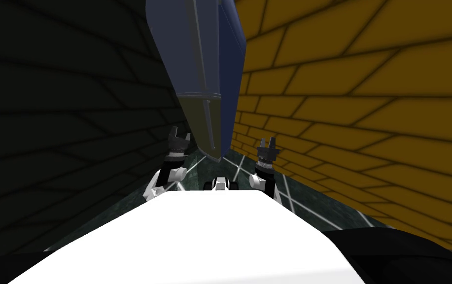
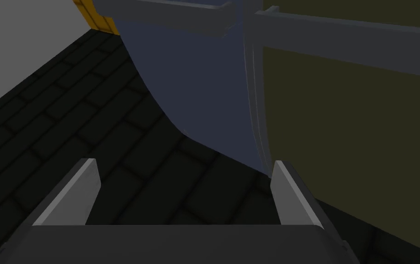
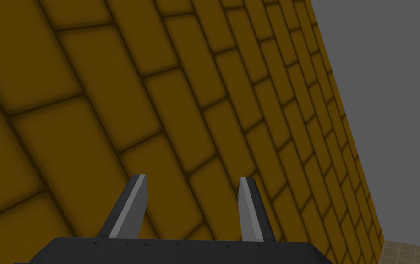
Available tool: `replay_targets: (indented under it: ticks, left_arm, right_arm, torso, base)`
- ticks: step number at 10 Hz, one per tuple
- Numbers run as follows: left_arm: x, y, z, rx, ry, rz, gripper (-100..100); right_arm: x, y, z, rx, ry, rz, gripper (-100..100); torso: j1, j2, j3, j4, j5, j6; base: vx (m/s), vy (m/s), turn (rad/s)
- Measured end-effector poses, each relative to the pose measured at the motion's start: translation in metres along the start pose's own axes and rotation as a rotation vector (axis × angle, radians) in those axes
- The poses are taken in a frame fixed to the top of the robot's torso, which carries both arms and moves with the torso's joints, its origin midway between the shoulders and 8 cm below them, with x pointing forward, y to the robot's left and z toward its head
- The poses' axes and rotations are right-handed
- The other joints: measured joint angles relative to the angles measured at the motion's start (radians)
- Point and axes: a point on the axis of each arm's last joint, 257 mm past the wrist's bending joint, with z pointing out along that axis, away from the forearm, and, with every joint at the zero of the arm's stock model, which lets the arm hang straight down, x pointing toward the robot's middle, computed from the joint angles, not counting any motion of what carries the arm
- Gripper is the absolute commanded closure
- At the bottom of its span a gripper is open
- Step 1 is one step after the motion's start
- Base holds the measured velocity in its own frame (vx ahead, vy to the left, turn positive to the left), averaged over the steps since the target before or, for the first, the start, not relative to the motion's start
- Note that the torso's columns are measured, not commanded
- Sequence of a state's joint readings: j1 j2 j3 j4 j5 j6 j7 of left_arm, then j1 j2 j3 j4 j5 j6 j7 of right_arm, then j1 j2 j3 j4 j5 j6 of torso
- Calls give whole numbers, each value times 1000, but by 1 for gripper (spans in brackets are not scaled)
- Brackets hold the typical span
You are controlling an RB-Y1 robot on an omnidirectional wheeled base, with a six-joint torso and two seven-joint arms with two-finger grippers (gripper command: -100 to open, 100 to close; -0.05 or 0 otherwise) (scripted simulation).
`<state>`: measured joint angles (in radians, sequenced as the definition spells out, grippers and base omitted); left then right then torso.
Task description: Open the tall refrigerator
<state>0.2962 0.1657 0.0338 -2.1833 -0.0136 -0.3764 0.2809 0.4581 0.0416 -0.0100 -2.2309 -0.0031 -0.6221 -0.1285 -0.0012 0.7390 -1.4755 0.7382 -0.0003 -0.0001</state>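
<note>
The tall refrigerator [image 1: 190, 54] stands straight ahead between two brick walls. Its upper door is blue-grey, its lower door [image 1: 196, 118] is olive, and each carries a thin grey vertical handle [image 1: 210, 123]. My left gripper [image 1: 179, 139] hangs just left of the lower door's bottom corner, open wide with nothing between its fingers. In the left wrist view the left gripper [image 2: 183, 183] faces a blue-grey panel [image 2: 195, 91] and an olive panel [image 2: 351, 128], with one finger [image 2: 291, 192] close to the grey edge between them. My right gripper [image 1: 268, 144] is open and empty, right of the refrigerator.
A dark brick wall [image 1: 62, 123] closes the left side and a yellow brick wall [image 1: 367, 108] the right, close beside the refrigerator. The floor [image 1: 239, 167] below the fridge is dark green tile with pale lines. The right gripper [image 3: 190, 197] faces the yellow bricks.
</note>
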Motion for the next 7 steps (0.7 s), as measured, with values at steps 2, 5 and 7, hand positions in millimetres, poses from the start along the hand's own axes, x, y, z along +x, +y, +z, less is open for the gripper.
replay_targets:
  ticks: [2, 5, 7]
  left_arm:
    - [0, 25, 14, -46, 1, -57, -100]
    - [5, 42, 37, -88, 7, -134, -100]
    - [10, 56, 51, -126, 11, -190, -100]
  right_arm:
    - [0, 0, 0, 0, 0, 0, 0]
    - [0, 0, 0, 0, 0, 0, 0]
    - [0, 0, 0, 0, 0, 0, 0]
  torso:
    - [1, -1, 0, 0, 0, 0]
    - [2, -2, -1, 0, 0, 0]
    - [1, -1, -1, 0, 0, 0]
  base:
    - [-51, -43, 21]
    - [-51, -42, 24]
    - [-48, -36, 17]
